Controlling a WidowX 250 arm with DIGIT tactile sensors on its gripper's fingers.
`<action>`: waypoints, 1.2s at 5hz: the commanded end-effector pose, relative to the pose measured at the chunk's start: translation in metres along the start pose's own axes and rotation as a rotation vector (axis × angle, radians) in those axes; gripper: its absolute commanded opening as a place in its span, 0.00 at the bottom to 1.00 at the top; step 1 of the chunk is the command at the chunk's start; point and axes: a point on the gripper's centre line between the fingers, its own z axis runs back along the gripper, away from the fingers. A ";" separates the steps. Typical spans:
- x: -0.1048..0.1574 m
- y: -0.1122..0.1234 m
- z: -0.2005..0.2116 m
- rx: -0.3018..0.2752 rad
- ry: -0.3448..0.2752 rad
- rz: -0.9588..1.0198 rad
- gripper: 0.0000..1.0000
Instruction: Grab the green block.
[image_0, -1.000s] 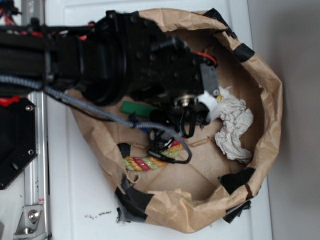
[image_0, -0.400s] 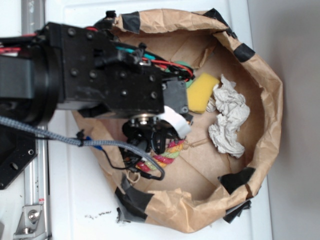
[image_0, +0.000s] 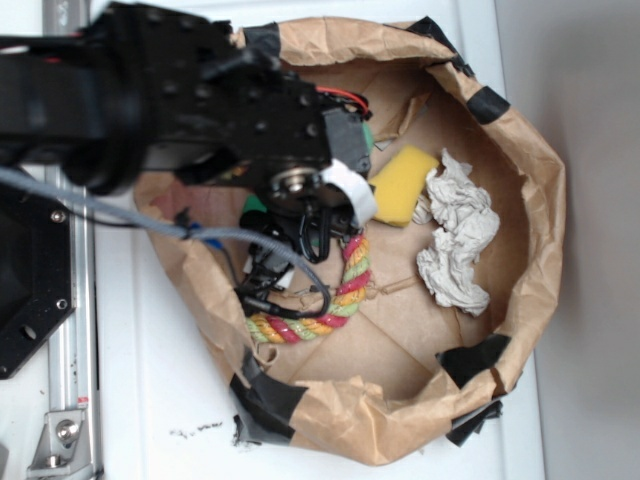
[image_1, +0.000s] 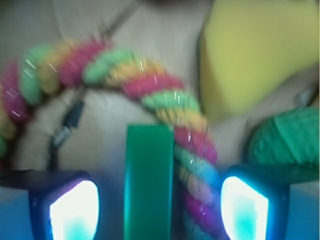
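In the wrist view the green block (image_1: 148, 182), a smooth flat-faced brick, lies lengthwise between my two fingers and touches neither. My gripper (image_1: 159, 210) is open and sits low over it, with the left pad (image_1: 75, 210) and right pad (image_1: 245, 207) well apart. In the exterior view the gripper (image_0: 315, 232) points down into the paper bag. The arm hides most of the block there, leaving only a green sliver (image_0: 254, 207).
A multicoloured rope (image_1: 150, 95) (image_0: 340, 290) lies against the block's right side. A yellow sponge (image_0: 403, 185), a textured green ball (image_1: 285, 142) and a crumpled white rag (image_0: 455, 240) lie to the right. The brown paper bag's wall (image_0: 540, 200) rings everything.
The arm has swung left, away from the rag and sponge, and now sits over the green block. The sponge and more of the rope have come into view.
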 end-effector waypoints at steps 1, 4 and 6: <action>0.014 -0.012 -0.009 -0.001 -0.012 0.011 0.00; 0.032 -0.003 0.099 0.030 -0.123 0.155 0.00; 0.037 -0.007 0.109 0.028 -0.121 0.178 0.00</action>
